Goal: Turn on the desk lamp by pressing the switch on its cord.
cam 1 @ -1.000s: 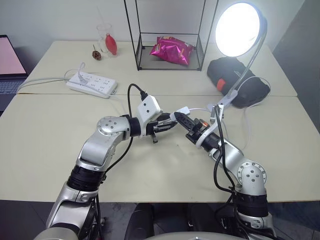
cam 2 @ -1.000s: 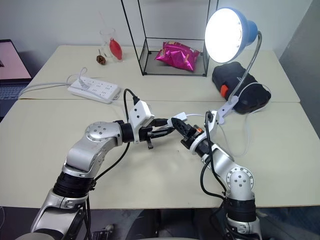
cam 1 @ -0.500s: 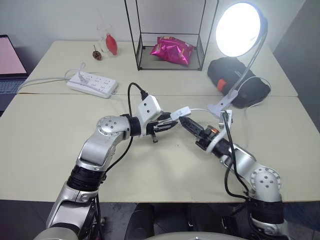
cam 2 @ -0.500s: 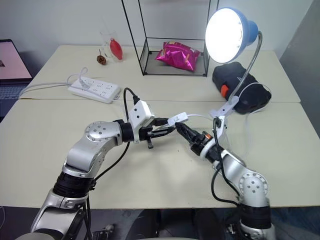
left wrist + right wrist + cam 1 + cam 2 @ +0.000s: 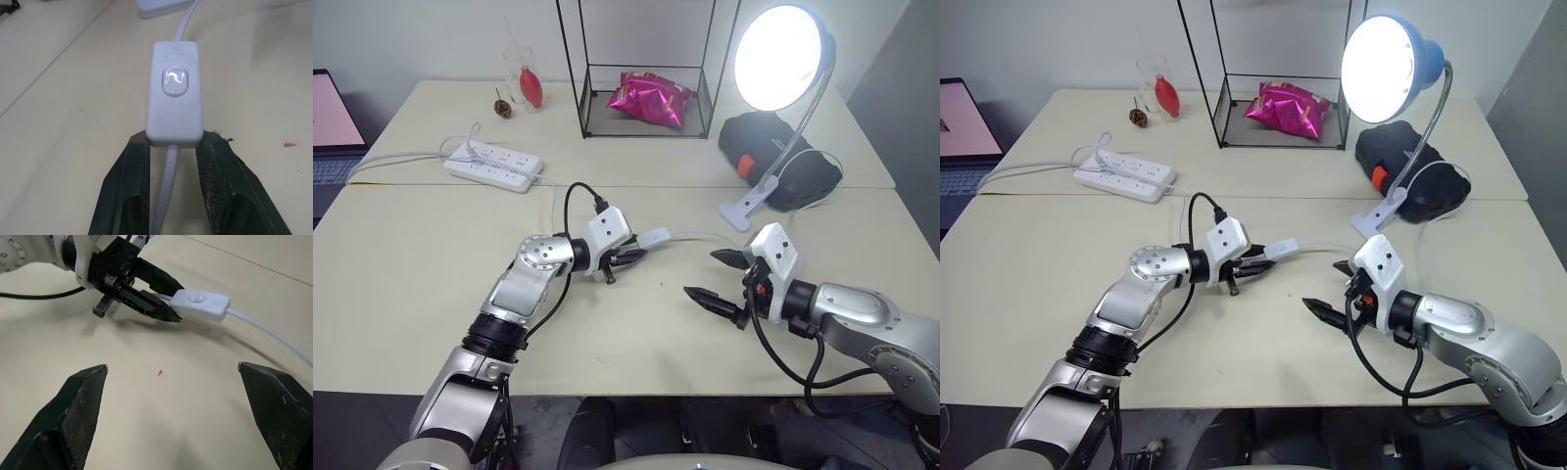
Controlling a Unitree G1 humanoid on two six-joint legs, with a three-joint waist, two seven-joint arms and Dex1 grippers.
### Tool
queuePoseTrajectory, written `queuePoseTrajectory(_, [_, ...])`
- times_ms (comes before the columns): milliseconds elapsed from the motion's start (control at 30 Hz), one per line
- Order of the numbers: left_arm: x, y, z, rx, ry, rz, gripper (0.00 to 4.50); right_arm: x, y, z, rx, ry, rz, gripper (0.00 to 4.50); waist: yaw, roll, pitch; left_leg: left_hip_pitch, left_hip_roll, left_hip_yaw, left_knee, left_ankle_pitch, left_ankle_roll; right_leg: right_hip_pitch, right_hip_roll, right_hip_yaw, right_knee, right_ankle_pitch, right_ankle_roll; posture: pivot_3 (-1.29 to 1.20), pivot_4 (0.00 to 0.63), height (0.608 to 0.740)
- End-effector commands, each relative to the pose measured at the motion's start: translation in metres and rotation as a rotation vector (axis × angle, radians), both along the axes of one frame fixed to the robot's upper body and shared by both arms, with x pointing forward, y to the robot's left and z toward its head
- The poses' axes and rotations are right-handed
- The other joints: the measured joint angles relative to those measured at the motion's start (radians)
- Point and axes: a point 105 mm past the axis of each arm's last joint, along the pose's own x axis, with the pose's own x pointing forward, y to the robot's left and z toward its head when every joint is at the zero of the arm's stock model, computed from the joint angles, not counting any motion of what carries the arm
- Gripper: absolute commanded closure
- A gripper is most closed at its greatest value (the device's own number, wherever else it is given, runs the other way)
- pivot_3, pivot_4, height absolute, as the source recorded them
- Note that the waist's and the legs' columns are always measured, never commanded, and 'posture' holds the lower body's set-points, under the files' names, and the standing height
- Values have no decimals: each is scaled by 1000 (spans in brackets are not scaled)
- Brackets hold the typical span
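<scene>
The switch [image 5: 174,95] sits low over the tabletop [image 5: 431,255] in front of the robot, its near end pinched in the closed left hand [image 5: 631,257], while the lit desk lamp [image 5: 1386,69] stands well apart at the far right. The right hand [image 5: 713,277] hangs nearby, spread wide and empty. With so little of the switch gripped, it could slip or twist free and drag the cord [image 5: 700,235], and any further press on the rocker would likely put the lamp out.
</scene>
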Motion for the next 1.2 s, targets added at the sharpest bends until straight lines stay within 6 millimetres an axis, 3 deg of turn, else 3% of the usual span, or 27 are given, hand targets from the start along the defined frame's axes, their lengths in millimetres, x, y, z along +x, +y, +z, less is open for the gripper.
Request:
queuePoseTrajectory(33, [3, -8, 4, 5, -33, -42, 3490, -3, 1, 5, -23, -56, 40, 0, 1, 0, 0, 0, 0, 0, 0, 0, 0, 0, 0, 0, 0, 1, -2, 0, 150, 740])
queuePoseTrajectory(133, [1, -11, -1, 20, -34, -79, 3490, -3, -1, 2, -34, -59, 43, 0, 4, 0, 0, 0, 0, 0, 0, 0, 0, 0, 0, 0, 0, 2, -3, 0, 150, 740])
queuePoseTrajectory(200, [1, -12, -1, 19, -35, -84, 2783, -3, -1, 1, -35, -59, 44, 0, 6, 0, 0, 0, 0, 0, 0, 0, 0, 0, 0, 0, 0, 2, -3, 0, 150, 740])
queuePoseTrajectory(467, [-4, -3, -3, 29, -32, -92, 1279, -3, -9, -7, -64, -57, 49, 0, 8, 0, 0, 0, 0, 0, 0, 0, 0, 0, 0, 0, 1, 2, -3, 0, 150, 740])
queuePoseTrajectory(667, [-7, 6, 16, -13, -88, -59, 38, 1, -21, -6, -90, -71, 51, 0, 10, 0, 0, 0, 0, 0, 0, 0, 0, 0, 0, 0, 1, 2, -4, 0, 150, 740])
queuePoseTrajectory(867, [-10, 24, 60, -138, -153, 34, 38, 10, -35, 4, -106, -110, 46, 0, 12, 0, 0, 0, 0, 0, 1, 0, 0, 1, 0, 0, 1, 2, -3, 0, 150, 740])
queuePoseTrajectory(967, [-13, 43, 77, -144, -184, 121, 38, 15, -44, 13, -104, -140, 39, 0, 11, 0, 0, 1, 0, 0, 1, 0, 0, 1, 0, 0, 1, 2, -3, 0, 150, 740])
queuePoseTrajectory(1200, [-42, 104, 75, -83, -150, 266, 38, 25, -65, 31, -113, -225, 42, 0, 5, 0, 0, 2, 1, 0, 0, 0, 0, 1, 0, 0, 1, 2, -4, 0, 150, 740])
